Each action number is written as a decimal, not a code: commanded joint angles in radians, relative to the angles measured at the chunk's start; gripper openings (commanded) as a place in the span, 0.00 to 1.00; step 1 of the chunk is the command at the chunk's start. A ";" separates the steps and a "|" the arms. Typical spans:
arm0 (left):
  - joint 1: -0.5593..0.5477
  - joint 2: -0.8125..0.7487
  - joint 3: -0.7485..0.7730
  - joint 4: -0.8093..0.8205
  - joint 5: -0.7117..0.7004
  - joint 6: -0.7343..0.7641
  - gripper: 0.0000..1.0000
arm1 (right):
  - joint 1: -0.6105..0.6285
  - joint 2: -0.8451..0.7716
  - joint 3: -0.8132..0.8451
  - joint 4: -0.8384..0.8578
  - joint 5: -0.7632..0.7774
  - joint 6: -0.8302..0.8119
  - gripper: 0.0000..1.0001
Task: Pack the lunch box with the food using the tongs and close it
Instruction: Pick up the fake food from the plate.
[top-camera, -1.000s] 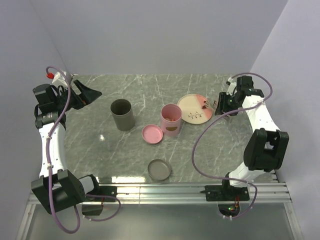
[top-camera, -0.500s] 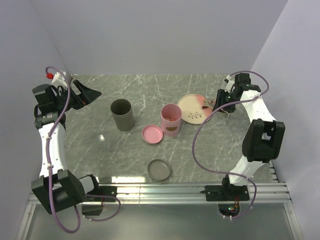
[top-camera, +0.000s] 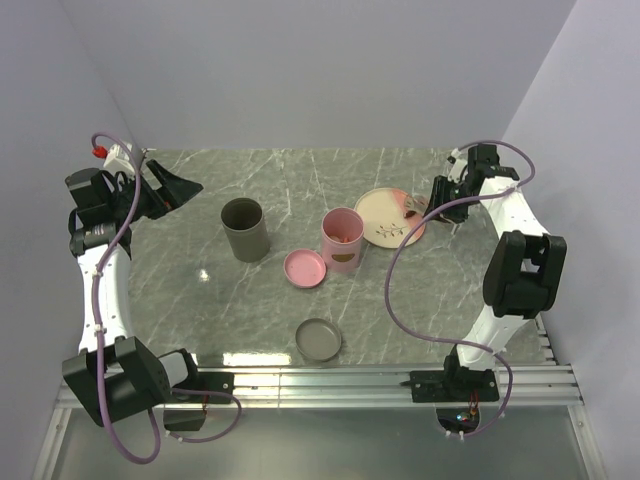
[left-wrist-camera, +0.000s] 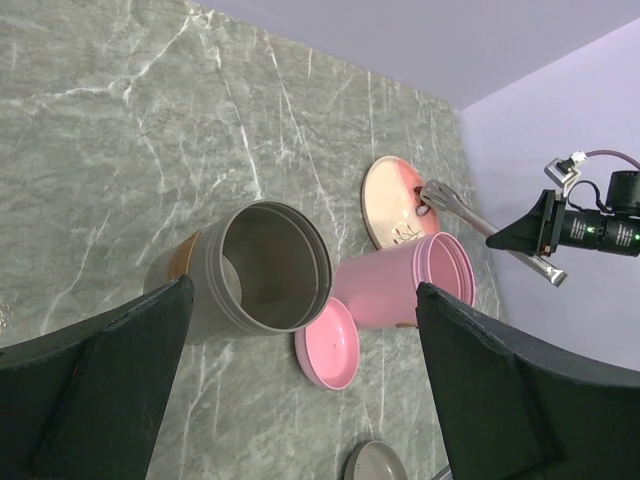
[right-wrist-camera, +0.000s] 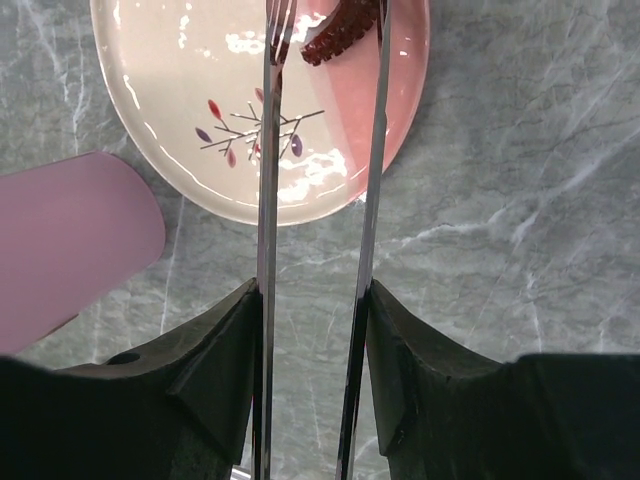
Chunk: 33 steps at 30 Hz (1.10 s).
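The pink lunch box (top-camera: 342, 238) stands open mid-table, and it also shows in the left wrist view (left-wrist-camera: 400, 290) and the right wrist view (right-wrist-camera: 70, 240). Its pink lid (top-camera: 305, 268) lies upside down beside it. My right gripper (right-wrist-camera: 312, 300) is shut on the grey tongs (right-wrist-camera: 268, 180), which reach over the plate (right-wrist-camera: 170, 90). A reddish-brown piece of food (right-wrist-camera: 338, 38) lies on the plate's pink edge between the tong arms. My left gripper (top-camera: 175, 188) hangs open at the far left, holding nothing.
A grey canister (top-camera: 244, 228) stands left of the lunch box, and its grey lid (top-camera: 318, 340) lies near the front edge. The plate (top-camera: 385, 218) sits right of the lunch box. Walls close in at the back and both sides.
The right arm has swung its elbow back and brought the tongs a little further over the plate. The left arm has not moved.
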 joint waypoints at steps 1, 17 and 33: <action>0.007 0.006 0.016 0.028 0.013 -0.003 0.99 | 0.019 0.010 0.047 0.025 -0.030 -0.002 0.50; 0.005 0.000 0.022 0.019 0.014 0.000 0.99 | 0.081 -0.044 0.024 0.031 0.017 -0.063 0.48; 0.007 -0.015 -0.008 0.037 0.014 -0.010 0.99 | 0.093 -0.071 -0.073 0.049 0.011 -0.071 0.46</action>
